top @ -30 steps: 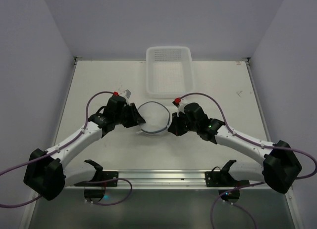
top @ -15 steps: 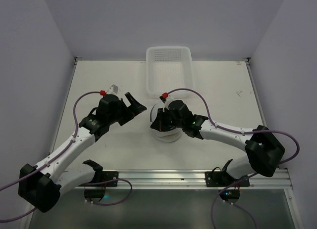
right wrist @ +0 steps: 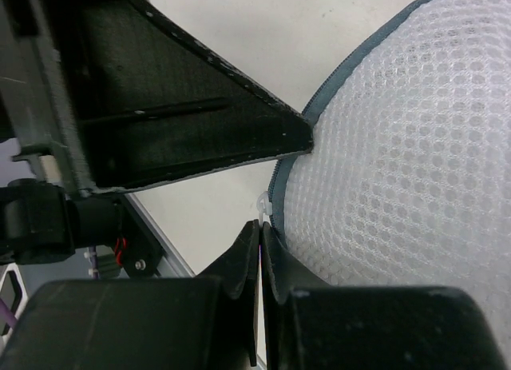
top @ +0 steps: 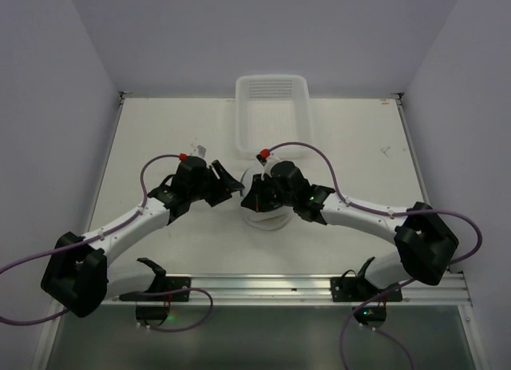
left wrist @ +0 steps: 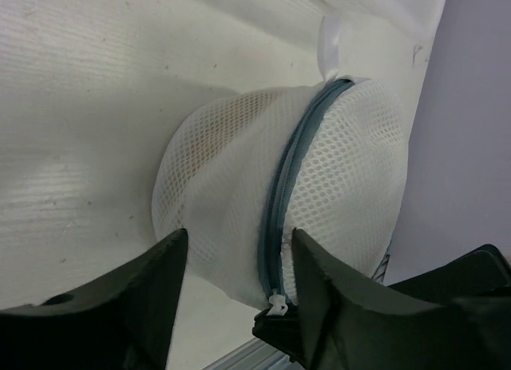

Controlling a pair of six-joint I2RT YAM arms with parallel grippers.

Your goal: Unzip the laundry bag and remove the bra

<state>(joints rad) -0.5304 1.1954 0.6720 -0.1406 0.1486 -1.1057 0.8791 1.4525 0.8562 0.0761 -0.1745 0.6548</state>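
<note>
The laundry bag (left wrist: pixel 343 178), a round white mesh pouch, stands on the table with its grey-blue zip (left wrist: pixel 289 174) shut and running down its middle. In the top view only the upper-left and low edges of the laundry bag (top: pixel 267 218) show from under the right gripper. My right gripper (right wrist: pixel 261 226) is shut on the white zip pull (right wrist: pixel 266 202) at the bag's lower edge. My left gripper (left wrist: pixel 239 250) is open, its fingers straddling the bag's near side just above the zip pull (left wrist: pixel 276 303). The bra is hidden.
A white rectangular plastic basket (top: pixel 271 86) sits at the back edge of the table, just behind the bag. Grey walls close in the left, right and back. A metal rail (top: pixel 263 284) runs along the near edge between the arm bases.
The right gripper crossed to the bag's left side and pushed the bag slightly right, then held still. The left gripper let go, drew back with jaws wide, then returned to the bag, jaws narrower.
</note>
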